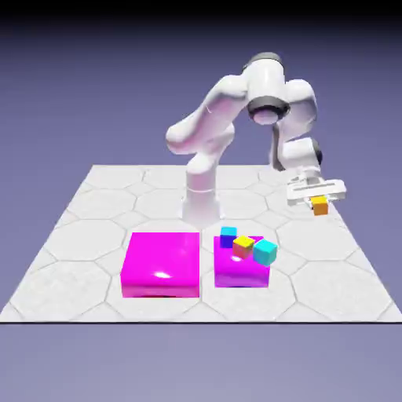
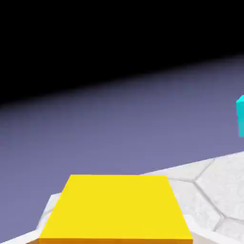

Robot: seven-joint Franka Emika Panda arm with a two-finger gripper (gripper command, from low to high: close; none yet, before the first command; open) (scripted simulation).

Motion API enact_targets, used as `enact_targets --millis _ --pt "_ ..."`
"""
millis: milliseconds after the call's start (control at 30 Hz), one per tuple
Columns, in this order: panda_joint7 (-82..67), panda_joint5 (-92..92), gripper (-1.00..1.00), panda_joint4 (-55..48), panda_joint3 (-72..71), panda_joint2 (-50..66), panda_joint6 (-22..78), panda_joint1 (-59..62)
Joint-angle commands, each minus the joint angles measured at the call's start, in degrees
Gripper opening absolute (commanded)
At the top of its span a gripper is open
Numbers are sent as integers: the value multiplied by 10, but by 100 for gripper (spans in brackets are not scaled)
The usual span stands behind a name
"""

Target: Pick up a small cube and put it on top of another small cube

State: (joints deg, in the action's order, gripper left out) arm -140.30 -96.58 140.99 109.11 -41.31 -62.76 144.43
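My gripper hangs above the table at the exterior view's right, shut on the small cube, a tiny orange cube lifted off the surface. Its yellowish face fills the bottom of the hand view and hides both fingertips. On the right magenta block lie a small blue cube with a cyan top, a yellow-topped orange-red cube and the larger cyan cube. A cyan cube also shows at the hand view's right edge. The gripper is well to the right of these cubes and higher.
A larger flat magenta block lies left of the one bearing the cubes. The white arm's base stands behind both blocks. The hexagon-patterned table ends close to the gripper's right side.
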Motion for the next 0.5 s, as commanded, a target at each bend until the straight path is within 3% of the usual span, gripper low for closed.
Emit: enact_targets --millis 0,467 --pt "2 13 -100 -5 -21 12 1 -21" --pt "29 181 -100 -80 -312 175 12 -309"
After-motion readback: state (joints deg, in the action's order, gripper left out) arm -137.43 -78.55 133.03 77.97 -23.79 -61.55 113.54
